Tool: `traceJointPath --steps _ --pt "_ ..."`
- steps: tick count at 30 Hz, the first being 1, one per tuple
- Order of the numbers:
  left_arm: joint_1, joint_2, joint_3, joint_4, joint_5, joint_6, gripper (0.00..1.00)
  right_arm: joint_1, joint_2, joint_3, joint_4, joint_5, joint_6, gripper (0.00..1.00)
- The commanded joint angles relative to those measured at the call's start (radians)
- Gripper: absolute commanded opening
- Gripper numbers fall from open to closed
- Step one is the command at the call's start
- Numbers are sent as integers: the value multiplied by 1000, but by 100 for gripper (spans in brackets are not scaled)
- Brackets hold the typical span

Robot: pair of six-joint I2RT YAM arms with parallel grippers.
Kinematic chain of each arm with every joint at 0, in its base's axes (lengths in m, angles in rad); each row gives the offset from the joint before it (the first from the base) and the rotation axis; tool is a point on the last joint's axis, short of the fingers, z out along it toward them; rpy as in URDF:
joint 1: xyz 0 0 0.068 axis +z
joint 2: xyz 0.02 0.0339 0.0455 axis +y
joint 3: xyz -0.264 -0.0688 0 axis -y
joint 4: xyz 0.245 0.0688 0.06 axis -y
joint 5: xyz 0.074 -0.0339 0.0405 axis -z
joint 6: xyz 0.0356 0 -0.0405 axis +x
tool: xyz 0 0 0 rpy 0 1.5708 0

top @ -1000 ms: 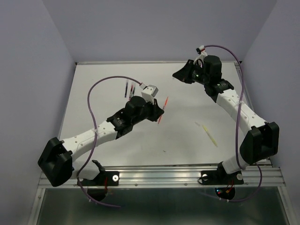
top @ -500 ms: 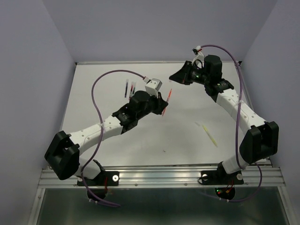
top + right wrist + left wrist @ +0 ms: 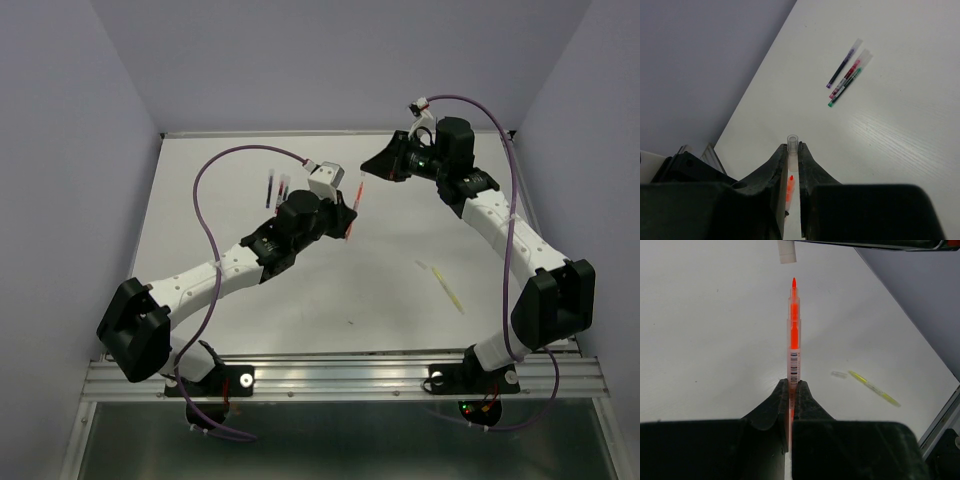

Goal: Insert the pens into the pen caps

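My left gripper (image 3: 793,385) is shut on the orange pen (image 3: 794,330), tip pointing away, held above the table; it also shows in the top view (image 3: 352,213). My right gripper (image 3: 792,150) is shut on a clear pen cap (image 3: 792,145), open end outward. In the left wrist view the cap (image 3: 786,251) hangs just beyond the pen's tip, a small gap between them. The pale yellow pen (image 3: 447,287) and a loose cap (image 3: 421,264) lie on the table at the right. The dark blue (image 3: 842,65), dark red (image 3: 847,75) and green (image 3: 845,87) pens lie side by side at the far left.
The white table (image 3: 400,300) ends at a metal rail (image 3: 340,378) in front. Purple walls enclose the back and sides. A tiny dark speck (image 3: 350,322) lies near the front middle. The left arm's purple cable (image 3: 205,180) loops above the table.
My left arm has carried the orange pen up and toward the far right, bringing its tip close to the cap. My right gripper has shifted slightly left.
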Motion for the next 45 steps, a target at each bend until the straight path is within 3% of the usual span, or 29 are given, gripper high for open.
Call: traceJointPath --steps 1,45 --pt "-7 -23 46 22 -39 24 0 -5 -48 34 50 -13 -18 11" --pt "-5 -40 60 36 -62 57 0 -5 16 36 87 -33 13 13"
